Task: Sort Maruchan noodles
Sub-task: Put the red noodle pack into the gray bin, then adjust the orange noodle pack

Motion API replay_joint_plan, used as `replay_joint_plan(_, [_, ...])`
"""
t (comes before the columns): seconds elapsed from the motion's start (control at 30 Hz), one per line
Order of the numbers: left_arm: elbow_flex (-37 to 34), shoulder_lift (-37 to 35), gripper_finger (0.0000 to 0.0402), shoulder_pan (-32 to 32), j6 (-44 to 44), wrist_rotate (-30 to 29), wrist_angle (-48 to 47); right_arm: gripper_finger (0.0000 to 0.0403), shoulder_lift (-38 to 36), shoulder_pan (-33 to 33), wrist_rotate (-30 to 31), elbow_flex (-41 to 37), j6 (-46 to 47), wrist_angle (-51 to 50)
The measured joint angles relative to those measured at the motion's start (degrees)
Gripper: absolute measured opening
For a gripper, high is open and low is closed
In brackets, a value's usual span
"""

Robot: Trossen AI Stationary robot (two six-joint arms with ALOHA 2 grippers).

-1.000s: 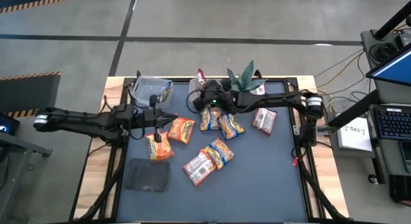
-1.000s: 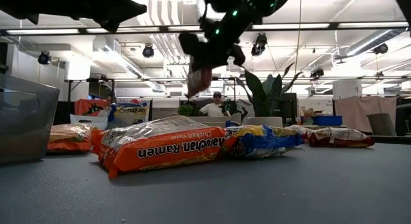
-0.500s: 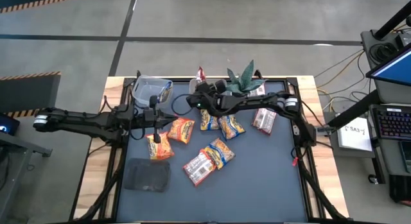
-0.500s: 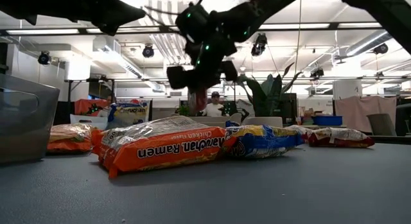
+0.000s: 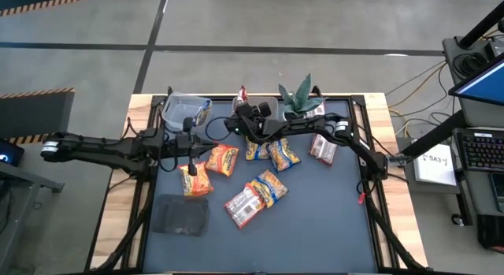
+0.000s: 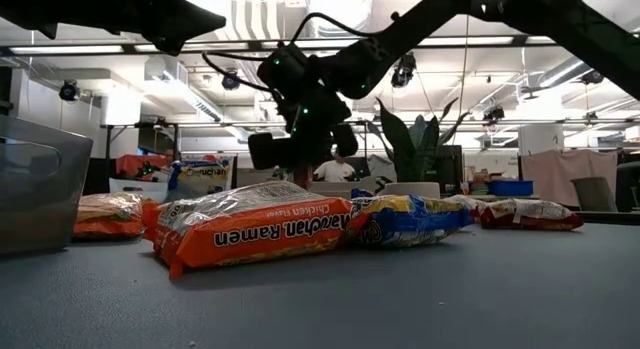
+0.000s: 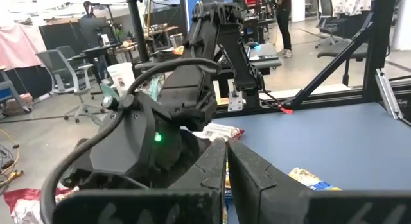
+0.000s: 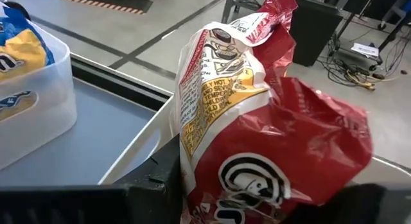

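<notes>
My right gripper (image 5: 242,109) is at the table's far edge, shut on a dark red-and-white noodle packet (image 8: 257,121) that it holds in the air; in the high view the packet (image 5: 242,92) juts past the far edge. Several more packets lie flat on the blue mat: orange ones (image 5: 195,180) (image 5: 223,159), blue-yellow ones (image 5: 269,151) and red-and-white ones (image 5: 323,147) (image 5: 242,207). A clear tub (image 5: 185,109) at the far left has a blue-yellow packet (image 8: 16,47) in it. My left gripper (image 5: 209,146) hovers shut and empty at the left, its fingers (image 7: 212,169) side by side. My right gripper pinches the red-and-white packet by its end nearest the wrist (image 8: 250,185) between the two fingers. The fingers come from the table's right, slanting slightly down. The packet sticks out beyond the fingertips, crumpled, clear of the table and the tub.
A dark grey plastic tub stands at the near left of the mat. A potted plant (image 5: 299,98) stands at the far edge, just right of my right gripper. Beyond the table there are desks, chairs and a person (image 6: 332,167).
My right gripper has come down and gone toward the table's left along the far edge, tipping a little downward, with the red-and-white packet still in its fingers and clear of the table. My left arm has kept still.
</notes>
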Motion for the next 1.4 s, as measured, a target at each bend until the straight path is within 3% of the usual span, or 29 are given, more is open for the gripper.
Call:
replay_joint_plan(0.2, [0.0,0.1,0.0,0.0,0.0,0.0,0.0,0.0184,1.1,0.0,-1.1,0.0,0.0,1.3])
replay_joint_plan(0.43, [0.0,0.3,0.0,0.0,0.0,0.0,0.0,0.0219,0.9,0.0,-7.4,0.0,-0.6,3.3])
replay_joint_plan(1.13, [0.0,0.3,0.0,0.0,-0.6,0.0,-0.4,0.0221,-6.2,0.3,-13.0,0.6,-3.0,-1.2])
replay_joint_plan(1.3, [0.0,0.3,0.0,0.0,-0.6,0.0,-0.4,0.0221,-6.2,0.3,-19.9,0.6,-1.7,-1.0])
replay_joint_plan(1.4, [0.0,0.3,0.0,0.0,-0.6,0.0,-0.4,0.0221,-6.2,0.3,-20.6,0.6,-2.1,-1.1])
